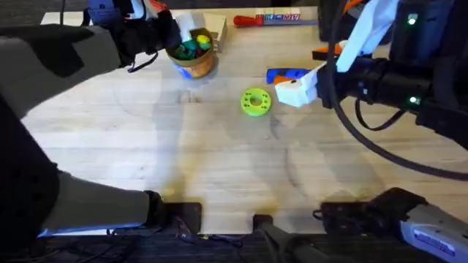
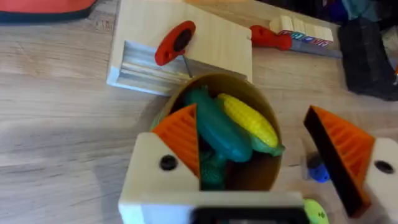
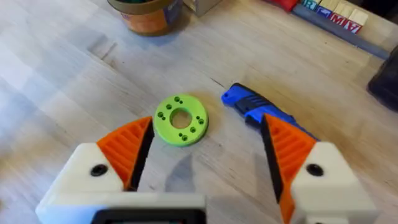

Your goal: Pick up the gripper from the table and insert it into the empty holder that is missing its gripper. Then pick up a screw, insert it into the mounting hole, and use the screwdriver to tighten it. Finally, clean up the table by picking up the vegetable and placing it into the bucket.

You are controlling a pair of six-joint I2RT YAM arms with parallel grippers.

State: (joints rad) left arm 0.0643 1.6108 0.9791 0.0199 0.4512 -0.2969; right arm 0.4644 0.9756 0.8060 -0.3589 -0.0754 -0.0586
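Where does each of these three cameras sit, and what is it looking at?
Overhead: above the table, looking down; both arms show.
Left wrist: on the left arm, over the bucket; its open left gripper shows.
Right wrist: over the green ring and blue utility knife; open right gripper shows.
Shared: bucket, ring.

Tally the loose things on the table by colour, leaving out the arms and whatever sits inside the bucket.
Yellow-green: 1, the ring
Blue: 1, the utility knife
Red: at least 2, the red-handled tools
Orange-and-blue: 1, the bucket
Total: at least 5
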